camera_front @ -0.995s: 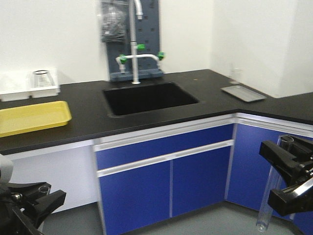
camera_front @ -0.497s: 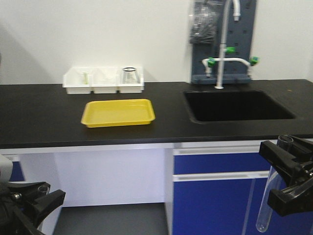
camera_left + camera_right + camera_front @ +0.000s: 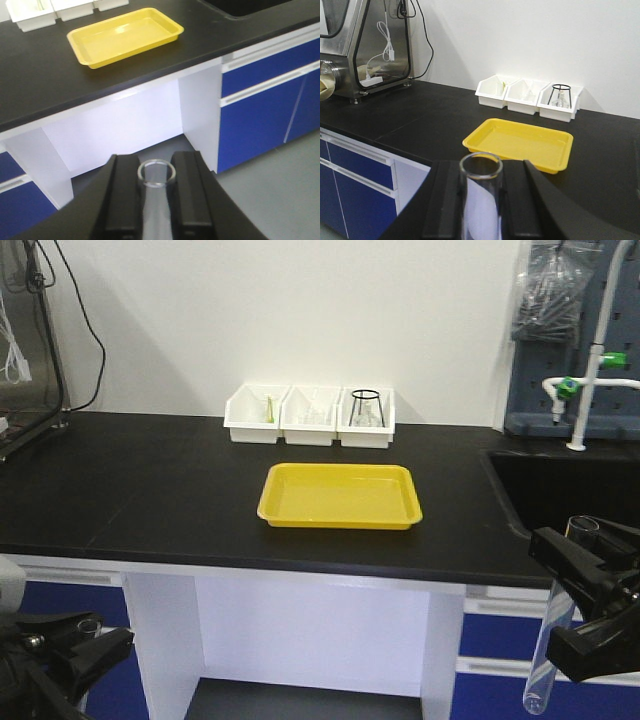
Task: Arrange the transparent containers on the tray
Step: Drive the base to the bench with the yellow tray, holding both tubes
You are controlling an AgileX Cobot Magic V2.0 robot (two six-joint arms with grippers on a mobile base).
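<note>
Nearest, the left gripper (image 3: 156,210) has its jaws closed narrowly on one tube (image 3: 157,172), rim up. The right gripper (image 3: 575,600) grips the other tube (image 3: 480,172) upright. Both tubes are short of the tray (image 3: 340,523), higher than it, one on either side. The tray lies on the counter (image 3: 150,490). Three bins (image 3: 310,415) stand just behind the tray, and the sink (image 3: 570,490) is to its right.
</note>
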